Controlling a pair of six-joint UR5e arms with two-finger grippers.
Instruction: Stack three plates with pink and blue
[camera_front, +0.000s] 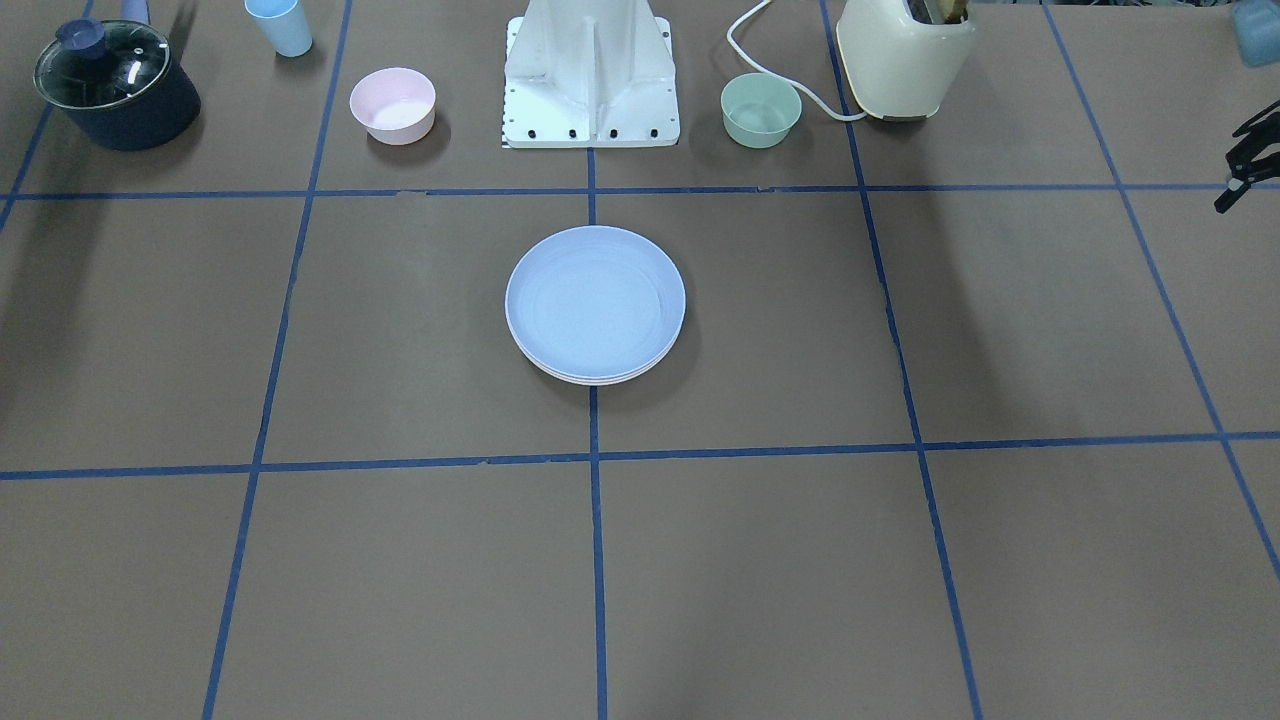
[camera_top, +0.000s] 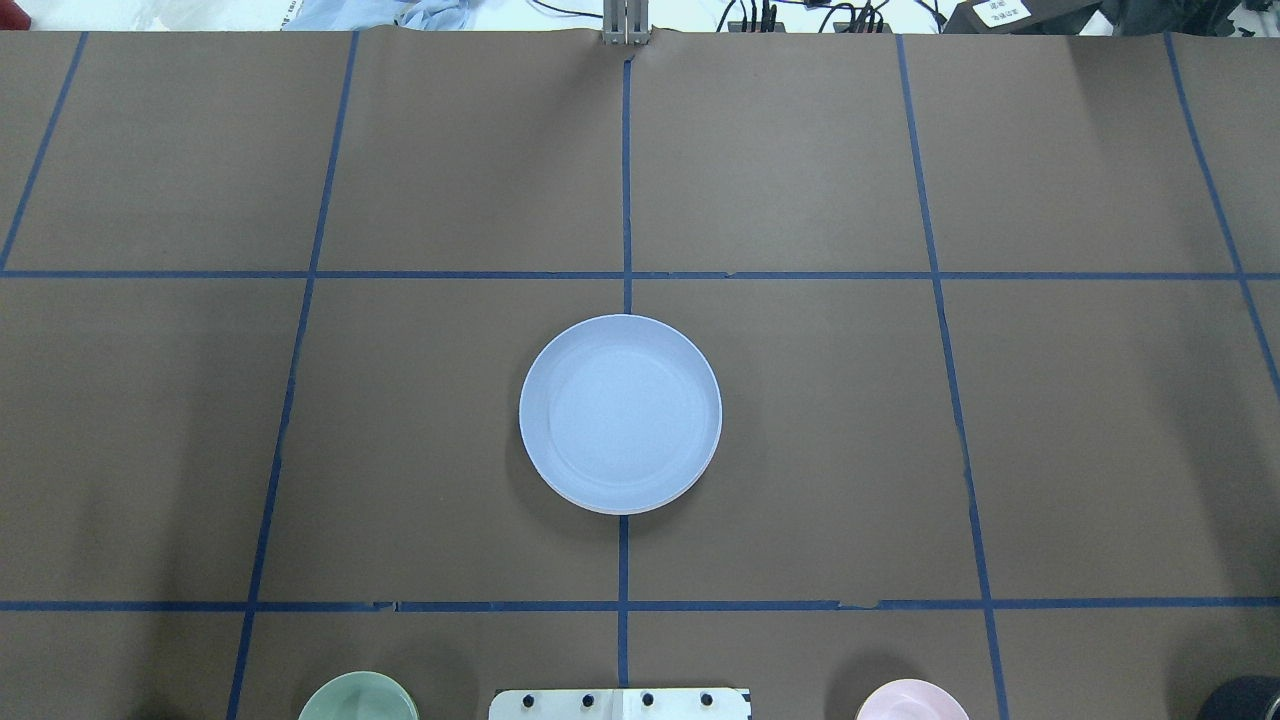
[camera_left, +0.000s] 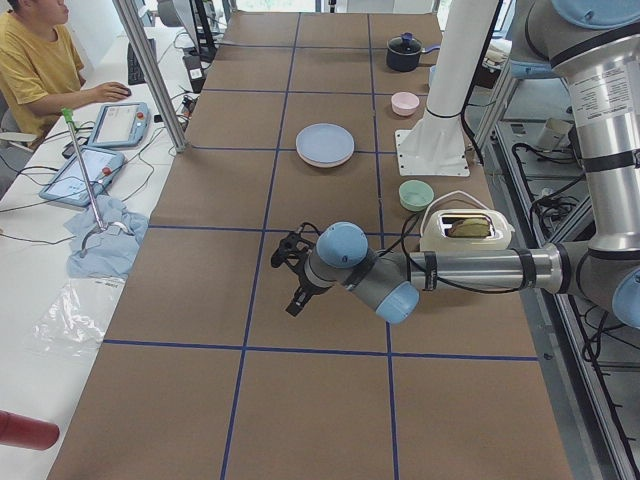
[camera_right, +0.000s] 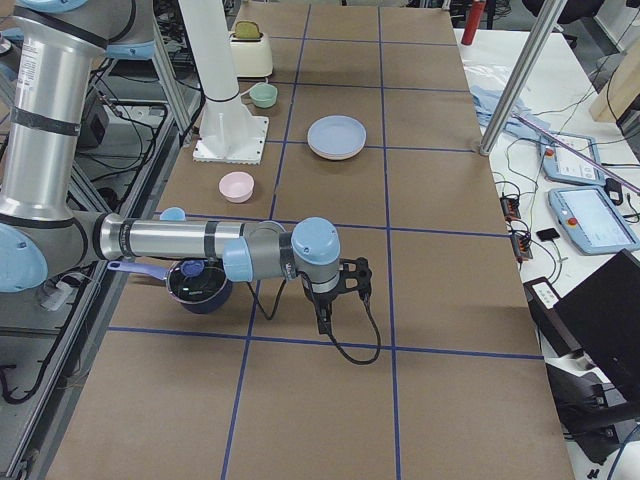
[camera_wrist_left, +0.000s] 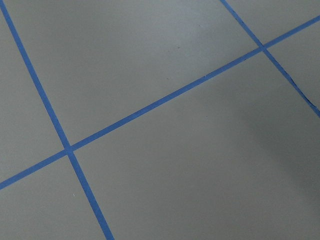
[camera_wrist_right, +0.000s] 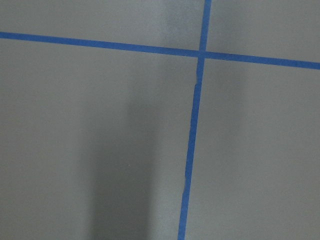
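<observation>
Brown tabletop (camera_front: 300, 330) bears the plate stack (camera_front: 595, 305), blue uppermost — stacking looks done, nothing left to grasp. Left end effector (camera_left: 290, 275), right end effector (camera_right: 343, 290): both parted.

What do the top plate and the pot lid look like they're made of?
Top plate: likely matte plastic, light blue; dull, even surface without glare. Pot lid: looks like clear glass; bright glints, dark inside showing through.

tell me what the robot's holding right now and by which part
nothing is held. the left pincer and right pincer hang over bare table, apart from the plate stack mid-table, blue on top
</observation>
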